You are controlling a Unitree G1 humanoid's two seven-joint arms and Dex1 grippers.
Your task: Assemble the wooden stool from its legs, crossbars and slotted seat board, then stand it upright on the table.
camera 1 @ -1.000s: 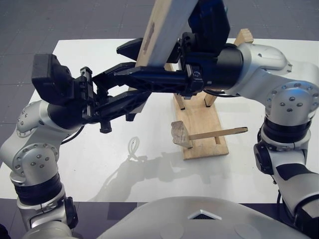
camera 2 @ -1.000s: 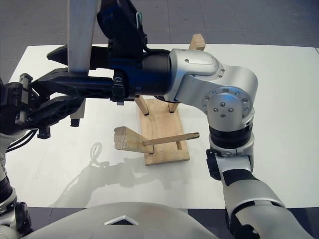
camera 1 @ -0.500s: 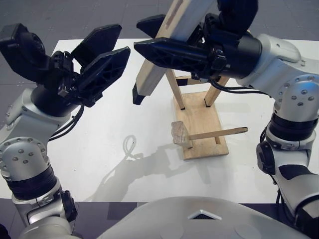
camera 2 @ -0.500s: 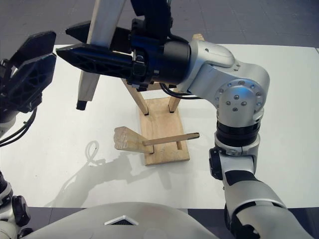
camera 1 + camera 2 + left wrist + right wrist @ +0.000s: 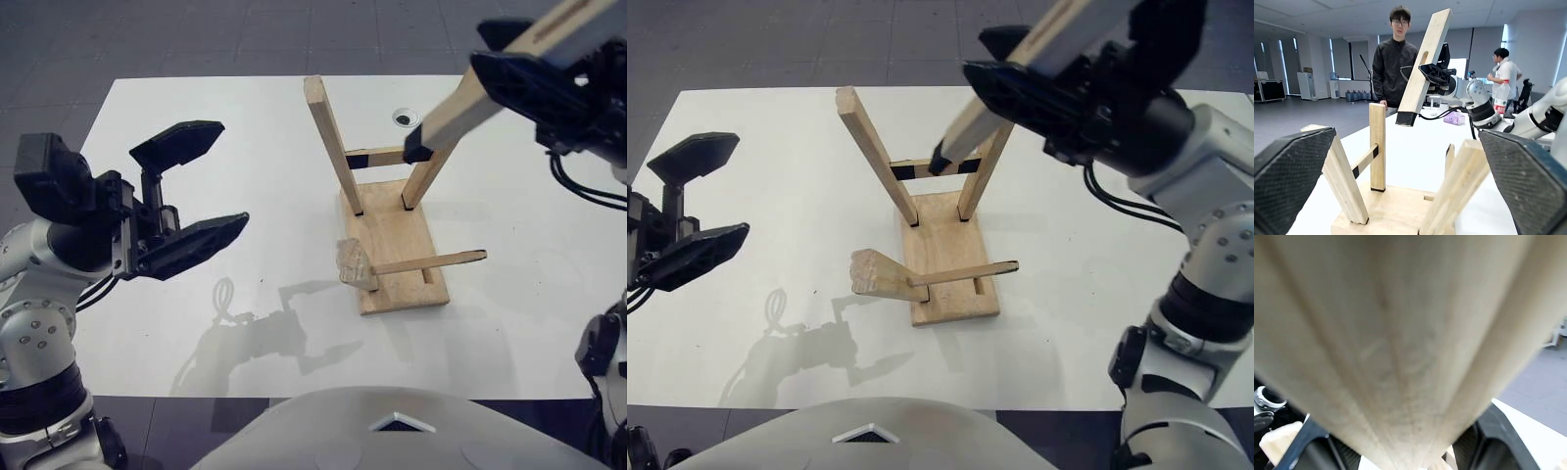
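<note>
The slotted seat board (image 5: 404,245) lies flat on the desk (image 5: 255,108), well apart from the left fingers (image 5: 201,240) and out beyond their tips. Two legs (image 5: 333,147) stand in it, joined by a crossbar (image 5: 377,157). A third leg (image 5: 353,262) stands in it too, at the board's edge nearest those fingers, its thin crossbar (image 5: 431,262) sticking out above the board. Above, the right fingers (image 5: 1019,93) clamp a fourth leg (image 5: 972,119), its dark end hanging below them. The left fingers are spread wide, gripping nothing.

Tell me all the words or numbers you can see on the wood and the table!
No text can be read.
The seat board, standing legs and held leg are bare wood.
The crossbar bears only black bands, no letters.
The purple packet far off is too blurred to read.
</note>
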